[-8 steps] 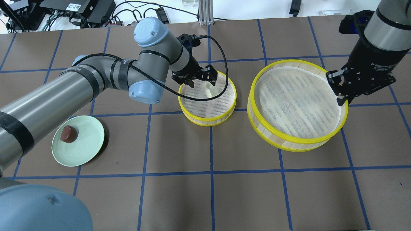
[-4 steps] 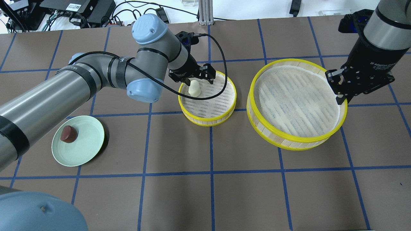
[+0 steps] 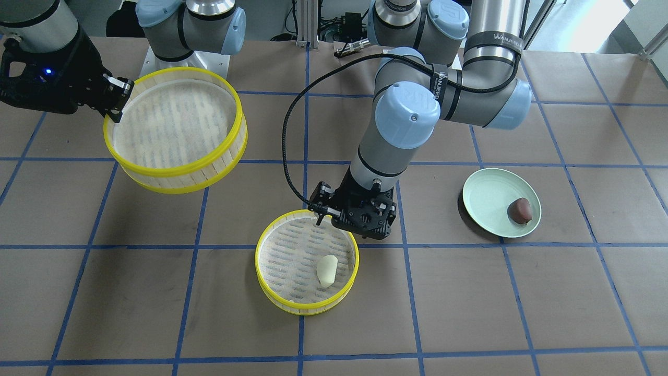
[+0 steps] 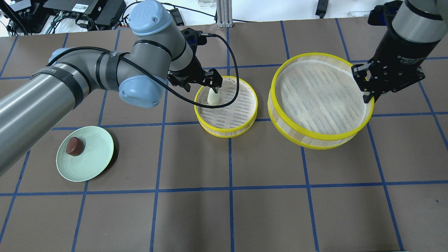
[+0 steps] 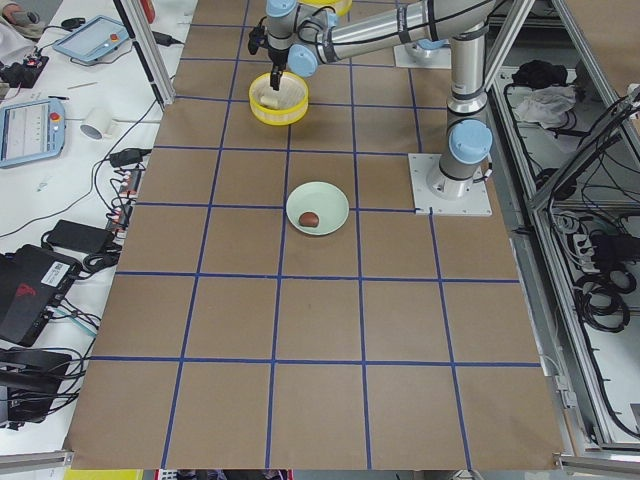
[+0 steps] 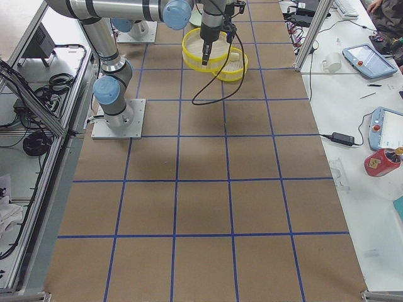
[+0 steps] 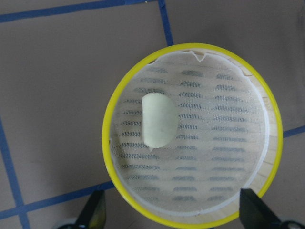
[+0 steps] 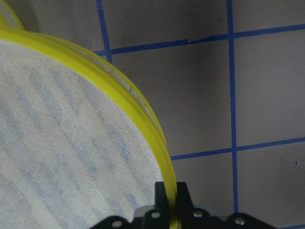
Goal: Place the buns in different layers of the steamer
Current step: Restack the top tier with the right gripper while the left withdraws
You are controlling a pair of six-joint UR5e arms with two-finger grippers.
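Brown paper covers the table [image 4: 266, 210], crossed by a blue tape grid; black boxes and cords [image 4: 70, 10] clutter its far left edge. Two arms reach over it.

Right of centre is the large tray [image 4: 319, 135], its mesh floor bare. The right gripper [image 4: 366, 96] pinches its far right rim, one finger inside the yellow hoop and one outside. The tray is held clear of the paper.

At the middle stands the small tray [image 4: 225, 132], well apart from the large one. The white bun [image 4: 212, 97] lies on its mesh, toward the far left side. The left gripper [image 7: 174, 217] hangs above that tray's far left rim, fingers spread wide and holding nothing. From overhead, a black cable [image 4: 235, 84] off the left wrist loops across the tray and passes in front of the bun.

Near left is a green plate [image 4: 94, 154] with the brown bun [image 4: 74, 146] on its left part.

Count: two trays, two buns, one plate, one cable.
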